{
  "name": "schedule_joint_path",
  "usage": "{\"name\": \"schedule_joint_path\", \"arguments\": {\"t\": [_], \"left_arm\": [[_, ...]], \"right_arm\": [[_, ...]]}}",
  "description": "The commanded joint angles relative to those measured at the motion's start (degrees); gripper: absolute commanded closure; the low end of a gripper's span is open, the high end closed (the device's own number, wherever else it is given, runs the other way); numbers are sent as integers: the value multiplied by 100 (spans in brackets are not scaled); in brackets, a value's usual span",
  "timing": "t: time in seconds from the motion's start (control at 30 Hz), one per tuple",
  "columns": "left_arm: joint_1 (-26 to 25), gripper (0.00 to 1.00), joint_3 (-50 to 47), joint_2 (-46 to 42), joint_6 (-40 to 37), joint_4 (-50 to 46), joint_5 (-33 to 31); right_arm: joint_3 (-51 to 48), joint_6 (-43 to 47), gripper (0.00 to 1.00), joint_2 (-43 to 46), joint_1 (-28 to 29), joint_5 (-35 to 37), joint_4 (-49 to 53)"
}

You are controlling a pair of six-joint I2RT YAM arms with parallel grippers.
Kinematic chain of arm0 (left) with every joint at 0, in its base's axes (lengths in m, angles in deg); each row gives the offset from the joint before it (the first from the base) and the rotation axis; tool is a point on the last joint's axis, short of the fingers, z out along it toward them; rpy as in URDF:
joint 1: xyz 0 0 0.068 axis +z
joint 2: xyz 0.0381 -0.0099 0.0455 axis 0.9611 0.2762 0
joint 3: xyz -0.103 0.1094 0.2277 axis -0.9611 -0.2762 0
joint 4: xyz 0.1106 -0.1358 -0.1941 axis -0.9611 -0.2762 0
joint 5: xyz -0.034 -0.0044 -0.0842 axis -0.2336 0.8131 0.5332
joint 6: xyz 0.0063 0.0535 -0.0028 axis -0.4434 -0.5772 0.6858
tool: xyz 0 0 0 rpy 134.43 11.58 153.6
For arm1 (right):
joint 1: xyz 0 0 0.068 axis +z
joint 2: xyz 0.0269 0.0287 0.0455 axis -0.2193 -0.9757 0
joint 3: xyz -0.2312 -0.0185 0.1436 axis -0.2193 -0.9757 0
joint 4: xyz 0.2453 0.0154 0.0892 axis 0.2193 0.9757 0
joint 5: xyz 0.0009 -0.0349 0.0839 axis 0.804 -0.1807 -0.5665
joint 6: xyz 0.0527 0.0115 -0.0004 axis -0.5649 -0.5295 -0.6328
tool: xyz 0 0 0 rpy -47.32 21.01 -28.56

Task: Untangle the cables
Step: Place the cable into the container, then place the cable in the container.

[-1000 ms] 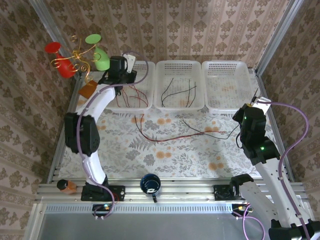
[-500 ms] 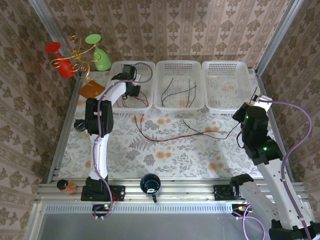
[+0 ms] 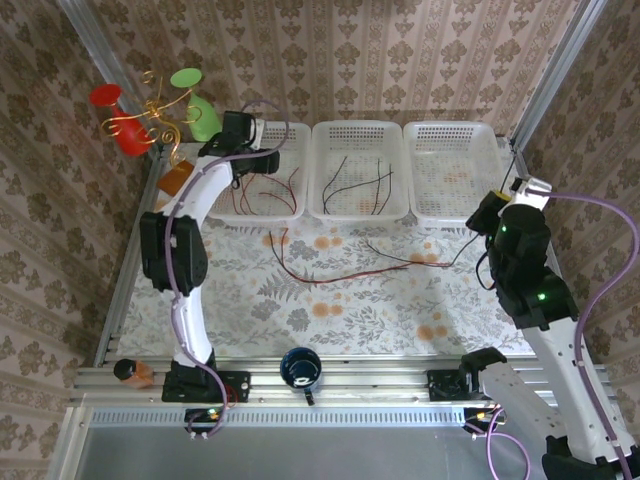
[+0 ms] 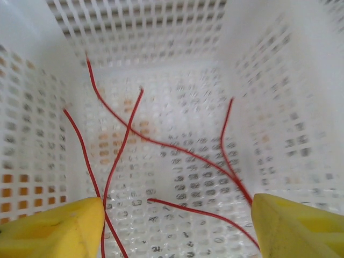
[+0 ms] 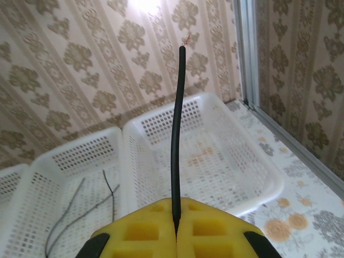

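Observation:
Several red cables lie loose on the floor of the left white basket. My left gripper hangs open right above them, over the middle of the basket; nothing is between its yellow fingers. Black cables lie in the middle basket. A long red cable curves across the tablecloth. My right gripper is shut on one end of a black cable, which stands up from the pads. In the top view that gripper holds the black cable trailing over the table.
The right basket holds no cables. A dark blue mug and a small black-capped orange bottle stand at the near rail. Red and green ornaments on a gold stand occupy the far left corner, beside an orange object.
My left gripper has come down over the left basket and opened. My right gripper has moved slightly farther and up, drawing the black cable with it.

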State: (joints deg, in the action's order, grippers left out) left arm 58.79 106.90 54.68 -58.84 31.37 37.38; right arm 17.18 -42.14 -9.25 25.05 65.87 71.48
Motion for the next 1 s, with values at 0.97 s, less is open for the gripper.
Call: {"name": "schedule_joint_path", "arguments": {"t": [0.97], "left_arm": [[-2006, 18, -5005, -4234, -35, 2230, 528]], "right_arm": [[5257, 1149, 100, -3861, 1124, -1199, -2209]]}}
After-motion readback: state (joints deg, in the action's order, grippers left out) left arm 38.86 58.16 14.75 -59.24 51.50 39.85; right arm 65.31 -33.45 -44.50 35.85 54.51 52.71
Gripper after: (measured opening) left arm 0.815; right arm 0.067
